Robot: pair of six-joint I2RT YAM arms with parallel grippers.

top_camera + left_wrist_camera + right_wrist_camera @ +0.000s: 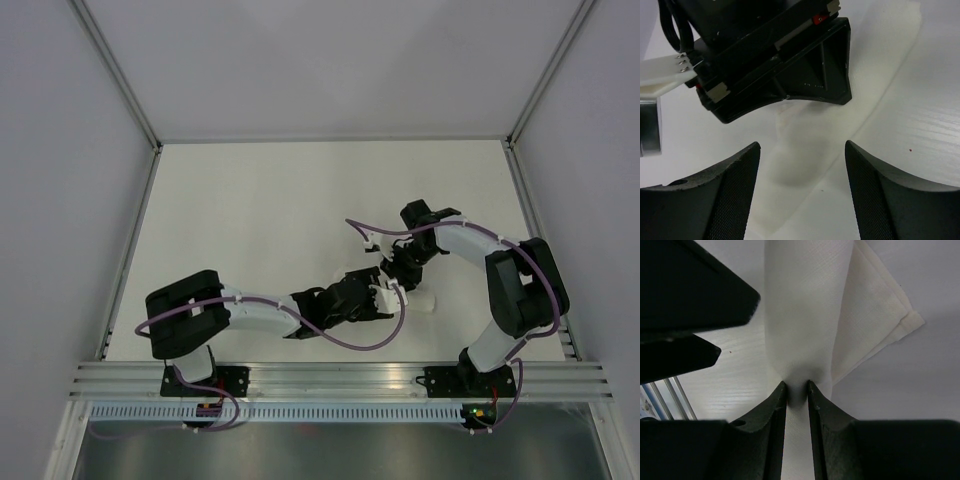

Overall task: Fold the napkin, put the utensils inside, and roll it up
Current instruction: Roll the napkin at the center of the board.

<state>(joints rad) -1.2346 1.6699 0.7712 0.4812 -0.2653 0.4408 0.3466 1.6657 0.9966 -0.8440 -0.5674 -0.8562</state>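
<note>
Between its 2 fingers the right gripper (797,386) pinches the napkin (805,310), folded and mostly rolled on the table (270,200); the left gripper (802,150) hangs open beside it. Utensils are unseen, presumably inside; finishing the roll is left.

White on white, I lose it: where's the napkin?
The napkin is pinched in the right pincer, centre-right on the table, left pincer close beside; clearest in right wrist view.

1. Napkin (425,301), overhead: largely hidden under left gripper (380,296) and right gripper (397,268).
2. Napkin, right wrist view: cut off at top edge.
3. Left gripper's fingers (725,200): bases cut off at bottom edge.
</note>
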